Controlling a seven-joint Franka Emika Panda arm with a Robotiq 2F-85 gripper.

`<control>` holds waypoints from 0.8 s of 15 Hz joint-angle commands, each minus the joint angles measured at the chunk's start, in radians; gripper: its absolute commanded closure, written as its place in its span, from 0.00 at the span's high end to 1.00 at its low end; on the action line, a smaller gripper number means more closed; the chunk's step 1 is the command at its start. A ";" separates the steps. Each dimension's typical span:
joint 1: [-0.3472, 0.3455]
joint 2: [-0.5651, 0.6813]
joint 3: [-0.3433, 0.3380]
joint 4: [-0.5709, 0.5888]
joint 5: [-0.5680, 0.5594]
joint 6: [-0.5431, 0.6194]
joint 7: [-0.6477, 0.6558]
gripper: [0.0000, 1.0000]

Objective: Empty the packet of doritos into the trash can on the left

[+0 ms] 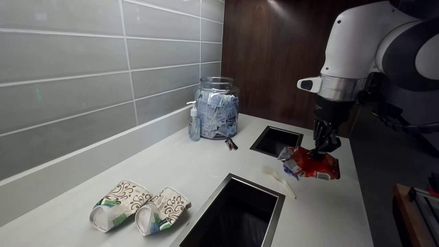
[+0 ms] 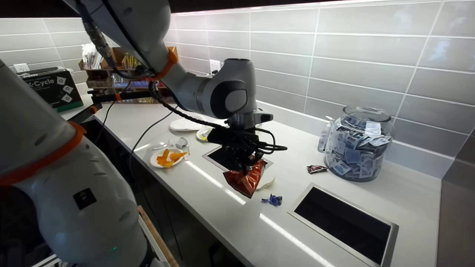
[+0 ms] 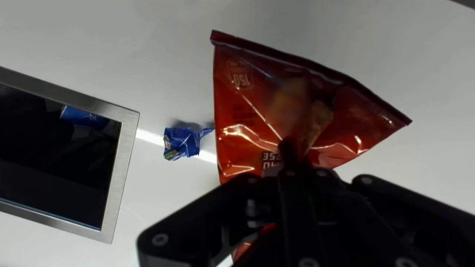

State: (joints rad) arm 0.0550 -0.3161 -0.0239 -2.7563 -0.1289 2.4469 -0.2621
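The red, crumpled Doritos packet (image 1: 305, 168) hangs above the white counter, also in an exterior view (image 2: 243, 184) and the wrist view (image 3: 241, 107). A silver patch shows at one end; its contents are hidden. My gripper (image 1: 318, 156) is shut on its middle, pointing down; it also shows in an exterior view (image 2: 245, 167) and the wrist view (image 3: 291, 150). Two steel-rimmed black trash openings (image 2: 393, 237) are set in the counter: one near the jar (image 1: 252, 150) (image 3: 120, 178), with a blue can inside, and one beyond the gripper (image 1: 223, 188) (image 2: 209, 160).
A blue wrapper (image 2: 274, 200) (image 3: 182, 142) lies between packet and jar-side opening. A pale fork (image 1: 279, 180), a dark wrapper (image 1: 230, 144), a glass jar (image 1: 217, 113), a pump bottle (image 1: 194, 125), crushed paper cups (image 1: 125, 202) and a plate of orange peels (image 2: 154, 161) are on the counter.
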 commanded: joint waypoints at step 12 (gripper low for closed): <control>-0.036 0.036 0.012 0.005 -0.050 -0.069 0.017 0.73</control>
State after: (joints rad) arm 0.0308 -0.2581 -0.0230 -2.7522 -0.1518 2.4246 -0.2621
